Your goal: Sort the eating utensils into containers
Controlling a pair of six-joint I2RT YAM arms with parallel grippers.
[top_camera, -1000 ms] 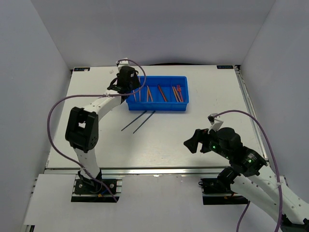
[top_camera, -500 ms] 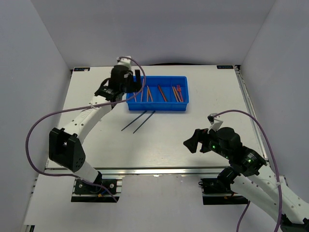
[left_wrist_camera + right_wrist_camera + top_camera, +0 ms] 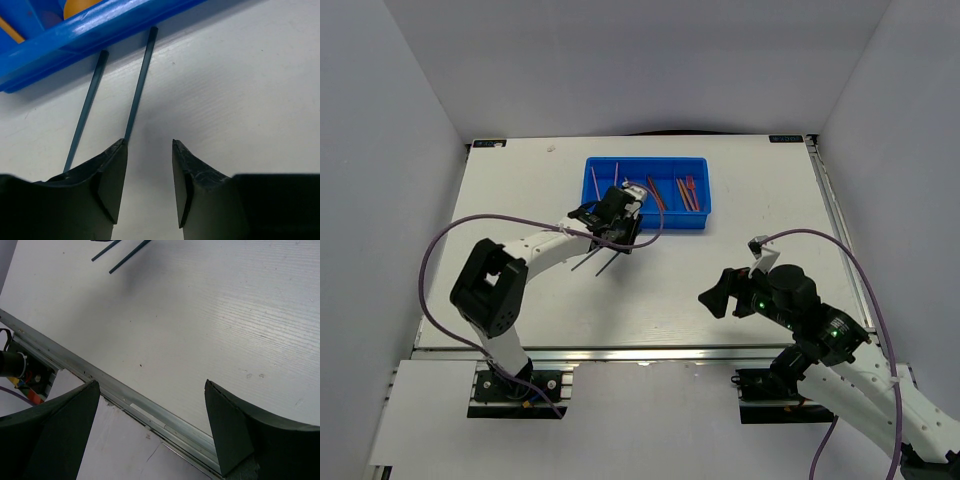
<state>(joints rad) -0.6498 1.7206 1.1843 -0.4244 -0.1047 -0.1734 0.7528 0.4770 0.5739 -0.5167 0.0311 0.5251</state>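
The bright blue tray [image 3: 699, 223] stands at the table's back middle and holds several orange and red utensils [image 3: 656, 193]. Two dark blue sticks [image 3: 583, 264] lie side by side on the table just in front of it. My left gripper [image 3: 623, 237] is open and empty, low over the sticks. In the left wrist view [image 3: 148, 145] its left finger [image 3: 107, 180] touches or covers one stick [image 3: 140, 87]; the other stick [image 3: 85, 115] lies further left. The tray wall [image 3: 90, 35] is just ahead. My right gripper [image 3: 716, 297] is open and empty at the near right.
The table's metal front rail [image 3: 150, 407] runs under my right gripper [image 3: 152, 385]. The two sticks [image 3: 120, 250] show at the top of the right wrist view. White walls enclose the table on three sides.
My left arm has swung from over the tray's left end down to the table in front of the tray, over the two sticks. The right arm has not moved.
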